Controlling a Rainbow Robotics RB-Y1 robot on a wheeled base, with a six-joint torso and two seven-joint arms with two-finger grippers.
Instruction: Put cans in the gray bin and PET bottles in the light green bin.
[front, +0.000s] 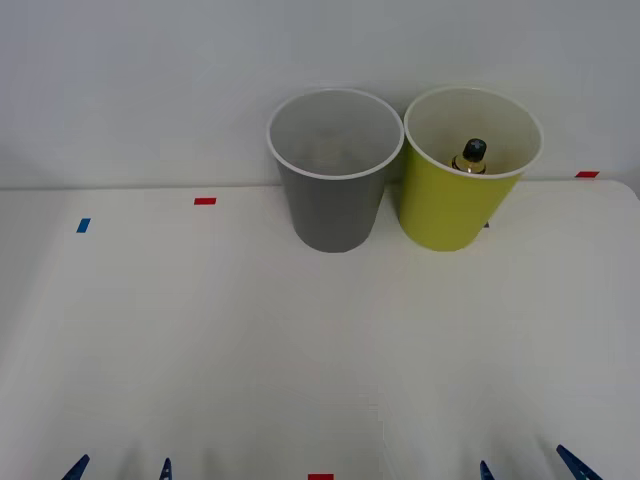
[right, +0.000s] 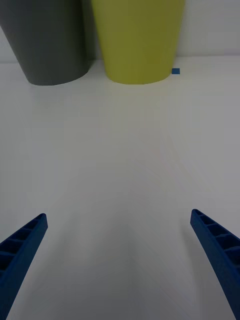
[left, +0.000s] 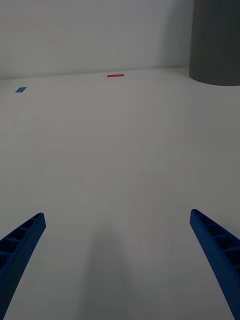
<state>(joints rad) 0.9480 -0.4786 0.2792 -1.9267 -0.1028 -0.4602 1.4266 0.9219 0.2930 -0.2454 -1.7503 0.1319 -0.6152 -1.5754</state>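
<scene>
White table (front: 200, 340), tape marks (front: 205, 201), bottle (front: 471, 156) inside light green bin (front: 450, 215)

Bright blue plastic throughout, on both the left gripper (left: 117, 260) and the right gripper (right: 117, 260). Long, narrow fingers (left: 20, 245) tapering to pointed tips, ribbed along one face with a row of small rectangular cells, like a ladder moulded into the plastic (right: 215, 240). From the front camera, just four small blue pointed tips at the near edge of the picture, two for the left gripper (front: 120, 468) and two for the right gripper (front: 530, 465).
</scene>
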